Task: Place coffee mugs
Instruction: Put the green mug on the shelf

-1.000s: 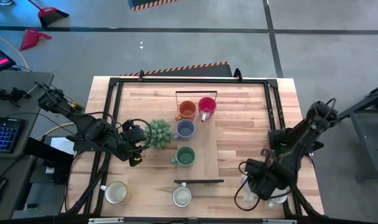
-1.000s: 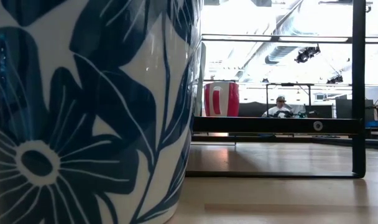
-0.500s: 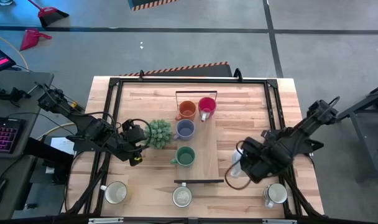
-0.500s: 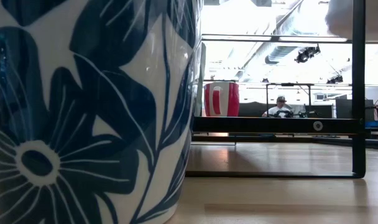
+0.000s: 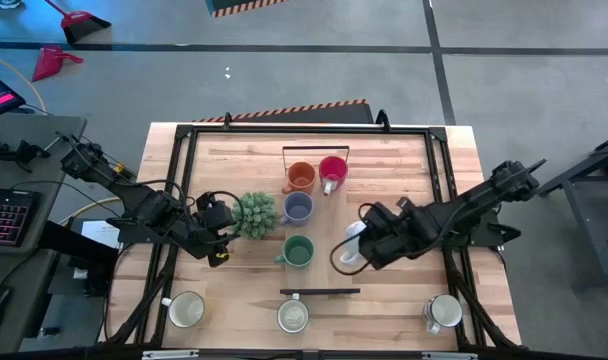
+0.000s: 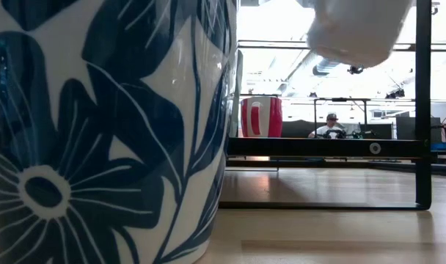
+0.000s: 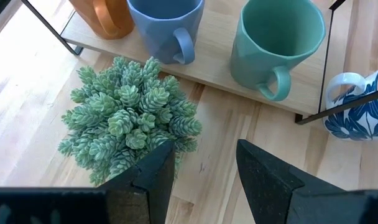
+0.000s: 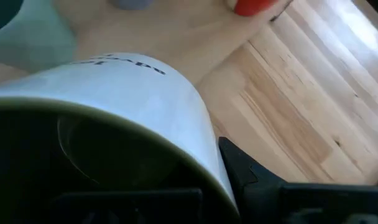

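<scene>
I see the right gripper [image 5: 362,246] clamped on a white mug [image 5: 355,243], held above the table just right of the teal mug [image 5: 298,251]. Left gripper [image 7: 204,165] open beside the plant [image 5: 254,215].

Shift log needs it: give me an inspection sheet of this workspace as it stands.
Surface: wooden table inside a black frame; board at centre.
Job's things: orange mug, pink-red mug, lavender-blue mug and teal mug on the board; three mugs along the near edge; white mug held aloft.
Clutter: potted plant.
Grippers: right pincer shut on the white mug; left pincer open beside the plant.
Cables: loop at the right wrist.
Surroundings: keyboard, dustpan.
</scene>
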{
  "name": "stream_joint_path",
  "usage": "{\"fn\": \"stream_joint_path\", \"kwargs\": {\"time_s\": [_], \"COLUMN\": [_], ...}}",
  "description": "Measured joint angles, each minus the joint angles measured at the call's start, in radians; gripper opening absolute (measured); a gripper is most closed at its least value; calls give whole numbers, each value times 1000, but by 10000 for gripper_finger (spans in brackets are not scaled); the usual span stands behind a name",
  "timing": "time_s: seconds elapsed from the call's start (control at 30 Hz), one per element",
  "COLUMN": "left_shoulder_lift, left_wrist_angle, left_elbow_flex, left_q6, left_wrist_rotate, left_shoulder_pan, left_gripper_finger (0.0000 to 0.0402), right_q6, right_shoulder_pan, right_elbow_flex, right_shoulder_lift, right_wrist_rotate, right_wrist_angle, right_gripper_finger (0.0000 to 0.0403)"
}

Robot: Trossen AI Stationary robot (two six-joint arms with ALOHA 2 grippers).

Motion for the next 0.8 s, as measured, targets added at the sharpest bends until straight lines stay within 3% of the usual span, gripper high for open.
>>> {"fn": "stream_joint_path", "kwargs": {"time_s": [0.33, 0.8], "left_shoulder_lift": [0, 0], "left_wrist_angle": [1, 8], "left_elbow_flex": [0, 0], "left_q6": [8, 20], "left_wrist_rotate": [0, -1], "left_shoulder_pan": [0, 0], "left_gripper_finger": [161, 161], "right_q6": [-106, -154], "right_shoulder_pan": [-38, -42], "right_elbow_flex": [-2, -2], "right_shoulder_lift": [132, 214], "right_wrist_rotate": [-73, -141], "right_wrist_angle": [146, 330], "right_gripper_finger": [0, 0]}}
